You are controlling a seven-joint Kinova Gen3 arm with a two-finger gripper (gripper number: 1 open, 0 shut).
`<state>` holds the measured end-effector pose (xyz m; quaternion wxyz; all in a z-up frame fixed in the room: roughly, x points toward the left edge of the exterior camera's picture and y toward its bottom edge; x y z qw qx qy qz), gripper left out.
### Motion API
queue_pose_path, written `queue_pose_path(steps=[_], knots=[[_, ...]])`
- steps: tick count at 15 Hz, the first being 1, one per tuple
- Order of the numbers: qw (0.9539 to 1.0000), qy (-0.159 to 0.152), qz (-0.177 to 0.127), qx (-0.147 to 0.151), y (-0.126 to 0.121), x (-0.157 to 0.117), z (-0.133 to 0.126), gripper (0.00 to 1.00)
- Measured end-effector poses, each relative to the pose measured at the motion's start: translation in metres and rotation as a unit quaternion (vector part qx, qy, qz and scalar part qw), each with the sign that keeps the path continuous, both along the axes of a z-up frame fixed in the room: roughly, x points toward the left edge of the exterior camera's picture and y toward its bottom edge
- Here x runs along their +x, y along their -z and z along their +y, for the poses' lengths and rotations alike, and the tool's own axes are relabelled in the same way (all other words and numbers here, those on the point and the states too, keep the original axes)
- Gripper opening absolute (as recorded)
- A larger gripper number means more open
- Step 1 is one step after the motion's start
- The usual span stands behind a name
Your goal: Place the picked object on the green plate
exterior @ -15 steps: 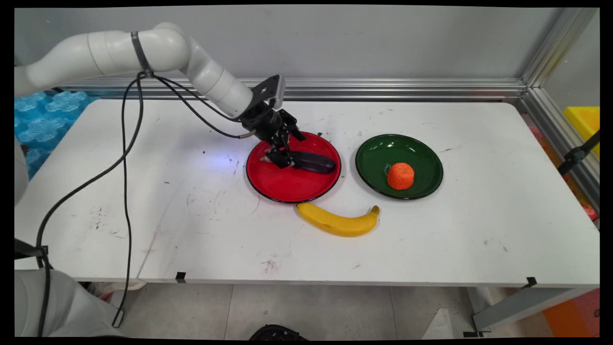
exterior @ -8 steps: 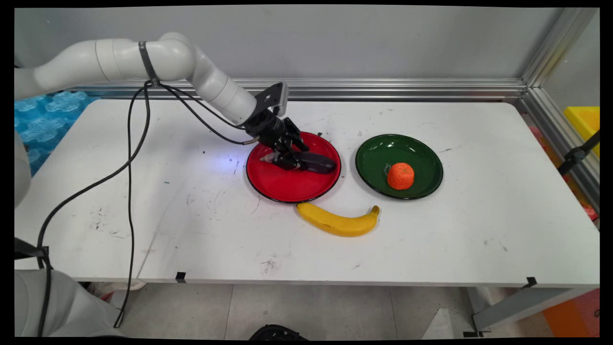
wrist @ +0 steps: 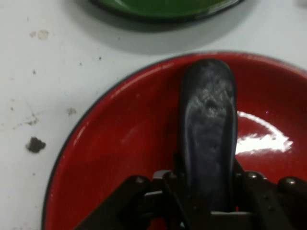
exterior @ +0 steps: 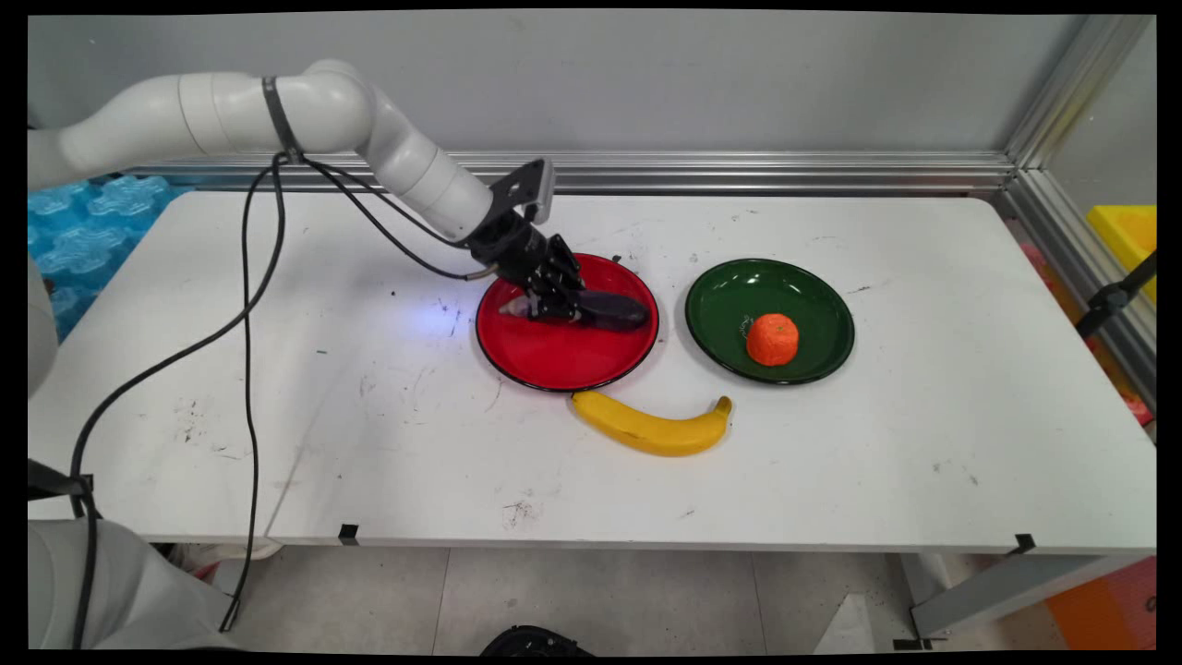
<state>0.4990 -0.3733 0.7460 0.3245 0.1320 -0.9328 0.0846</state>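
**Gripper clamped on dark eggplant in red plate**

1. White table (exterior: 388,443): scuffed top, carries everything listed below; grey wall with a metal rail along its far edge.

2. White arm (exterior: 277,111): enters from 9 to 10 o'clock, slopes down toward the table's middle; black cables (exterior: 249,305) hang from it in a loop toward the near left edge.

3. Red plate (exterior: 554,360): round, dark-rimmed, close to table centre. In the hand view its rim (wrist: 91,124) curves across the left side, with bare table beyond.

4. Green plate (exterior: 729,314): same form, just beside the red plate at its 3 o'clock, not touching. Its edge (wrist: 163,7) shows at 12 o'clock in the hand view.

5. Banana (exterior: 651,427): yellow, lies on the table at the red plate's 6 o'clock, just off the rim, stem end pointing to 3 o'clock.

6. Eggplant (exterior: 614,312) (wrist: 208,129): dark, elongated, lies in the far half of the red plate, long axis running 9 to 3 o'clock.

7. Gripper (exterior: 554,300) (wrist: 206,191): black, low over the plate's 10 o'clock sector; jaws closed against both flanks of the eggplant's left end, grasping it.

8. Orange (exterior: 773,339): round, rests in the green plate, toward its 6 o'clock rim.
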Motion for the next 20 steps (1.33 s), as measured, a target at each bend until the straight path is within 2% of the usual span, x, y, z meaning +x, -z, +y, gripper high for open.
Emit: queue_pose_path(steps=[5,10,15,20], knots=[[0.9998,0.008,0.018,-0.003,-0.047,0.004,0.0,0.0],[0.9992,0.003,0.038,-0.012,-0.074,-0.009,-0.006,0.0],[0.9976,-0.007,0.059,-0.036,-0.087,-0.052,-0.024,0.0],[0.9958,-0.008,0.074,-0.053,-0.087,-0.101,-0.043,0.0]])
